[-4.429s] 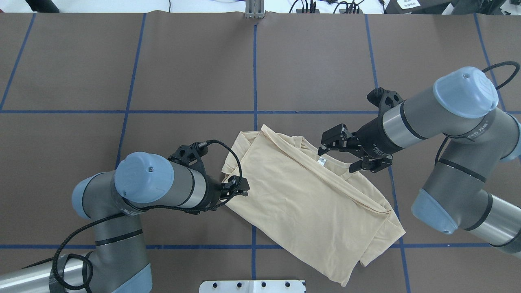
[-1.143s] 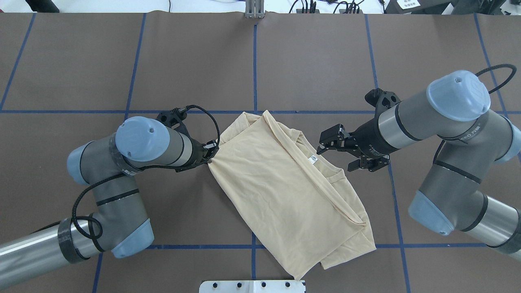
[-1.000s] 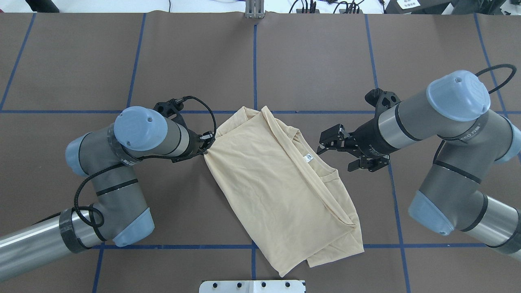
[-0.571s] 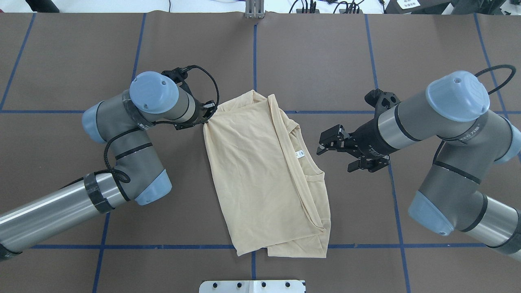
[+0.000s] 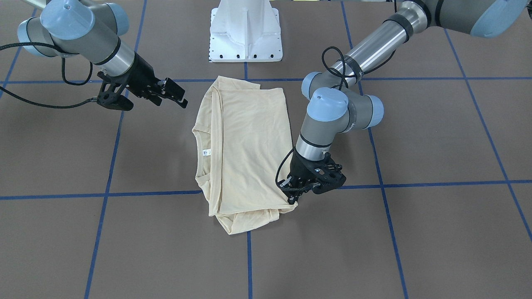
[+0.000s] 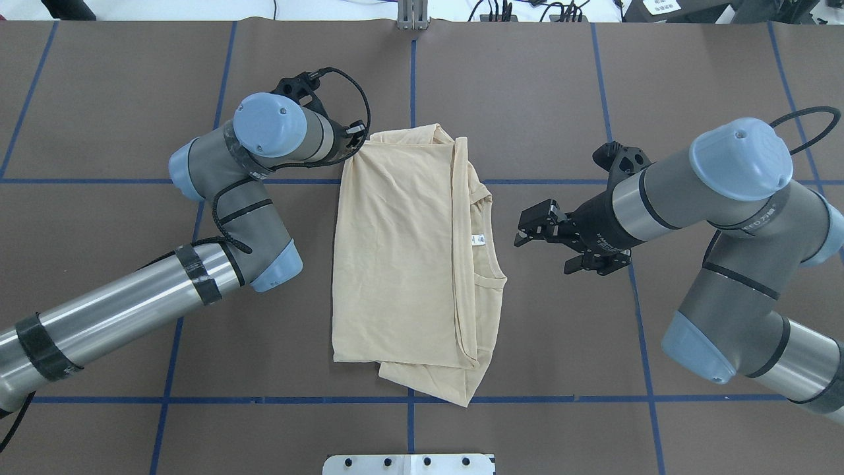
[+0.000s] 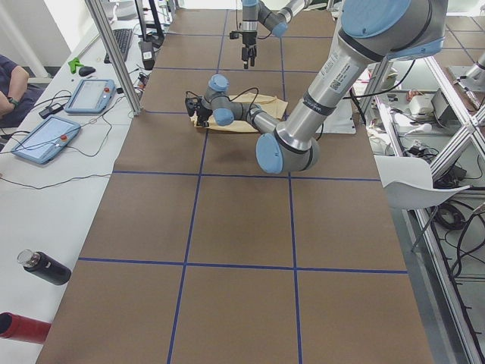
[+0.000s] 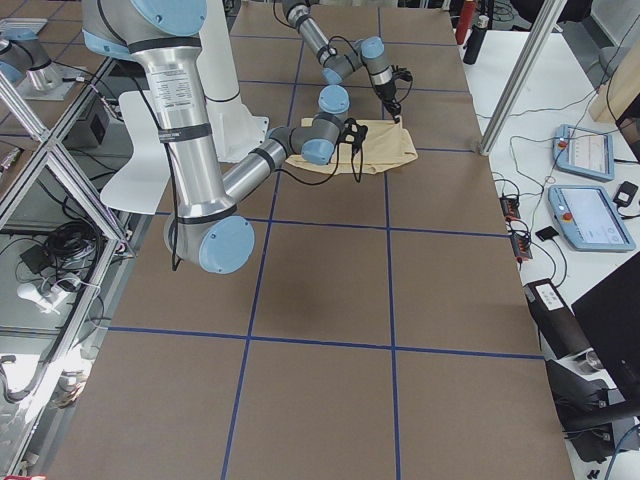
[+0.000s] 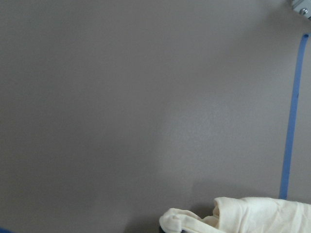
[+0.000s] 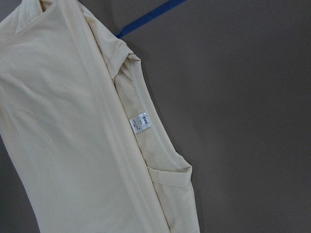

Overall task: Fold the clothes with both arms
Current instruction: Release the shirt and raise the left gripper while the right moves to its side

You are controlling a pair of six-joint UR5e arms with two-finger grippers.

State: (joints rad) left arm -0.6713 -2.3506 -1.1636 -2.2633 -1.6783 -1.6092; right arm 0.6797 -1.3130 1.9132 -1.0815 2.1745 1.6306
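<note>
The clothes are one pale cream T-shirt (image 6: 402,264), folded lengthwise and lying flat mid-table, its white neck label (image 6: 478,239) facing up on the right edge. My left gripper (image 6: 349,142) is shut on the shirt's far left corner; the front view shows that left gripper (image 5: 291,194) low at the table. In the left wrist view, bunched cloth (image 9: 233,217) sits at the bottom edge. My right gripper (image 6: 544,251) hovers open just right of the collar, holding nothing. The right wrist view looks down on the label (image 10: 140,121).
The brown table mat (image 6: 132,297) carries a grid of blue tape lines. The white pedestal base (image 5: 245,29) stands at the robot's edge. Beyond the table's far side a bench (image 7: 53,159) holds tablets and bottles, with a person's arm (image 7: 9,83) near it.
My left gripper has dragged the shirt's corner away from the robot, swinging the shirt from a diagonal lie to straight along the table. The right gripper has stayed open in place.
</note>
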